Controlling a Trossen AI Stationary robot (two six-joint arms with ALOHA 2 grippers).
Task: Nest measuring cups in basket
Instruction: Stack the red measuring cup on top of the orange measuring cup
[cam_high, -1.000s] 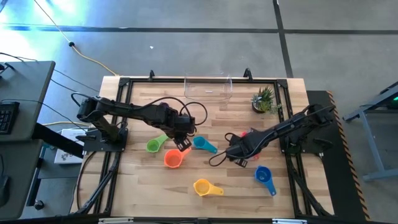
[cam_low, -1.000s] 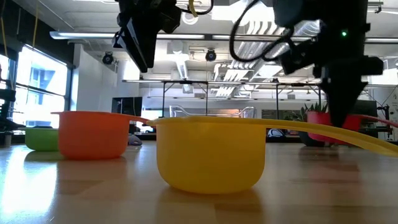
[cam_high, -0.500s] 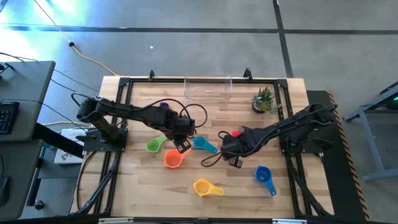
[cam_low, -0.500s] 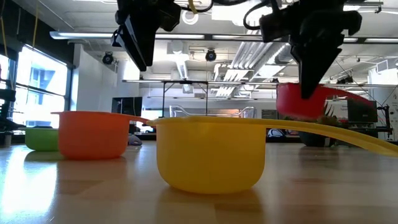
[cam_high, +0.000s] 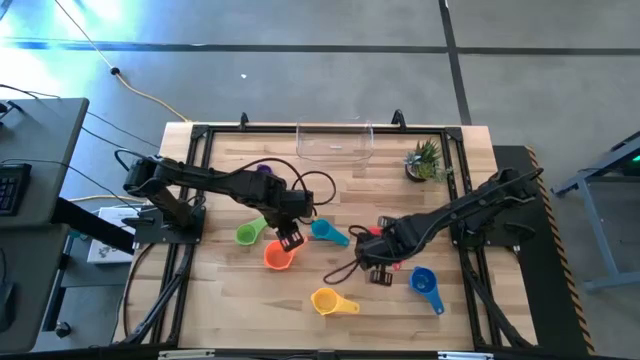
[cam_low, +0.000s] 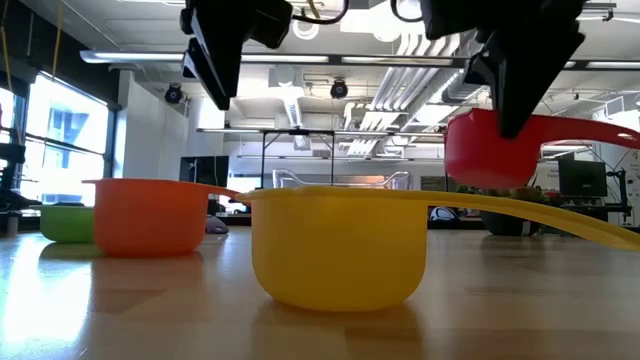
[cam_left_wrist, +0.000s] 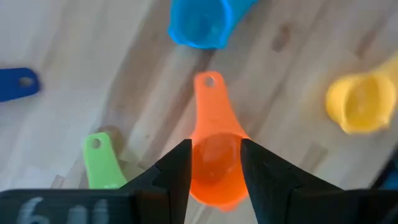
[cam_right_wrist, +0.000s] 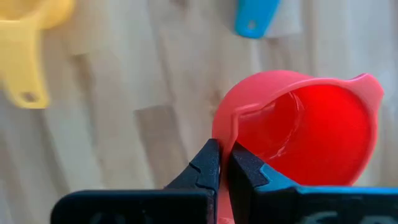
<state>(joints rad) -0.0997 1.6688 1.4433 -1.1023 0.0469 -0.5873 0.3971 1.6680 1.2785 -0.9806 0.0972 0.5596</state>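
While the yellow cup (cam_low: 338, 245) sits nearest on the desk (cam_high: 400, 300), the right gripper (cam_right_wrist: 222, 163) has the red cup (cam_right_wrist: 311, 127) pinched by its rim, clear of the wood. Left gripper (cam_left_wrist: 214, 165), jaws part open, hovers over the orange cup (cam_left_wrist: 214, 158). Far back, the basket (cam_high: 335, 142) waits.

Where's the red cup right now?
The red cup hangs above the table in the right gripper, right of centre between the teal cup and blue cup.

Wooden table (cam_high: 230, 300), cups, basket (cam_high: 335, 143), plant (cam_high: 424, 160)
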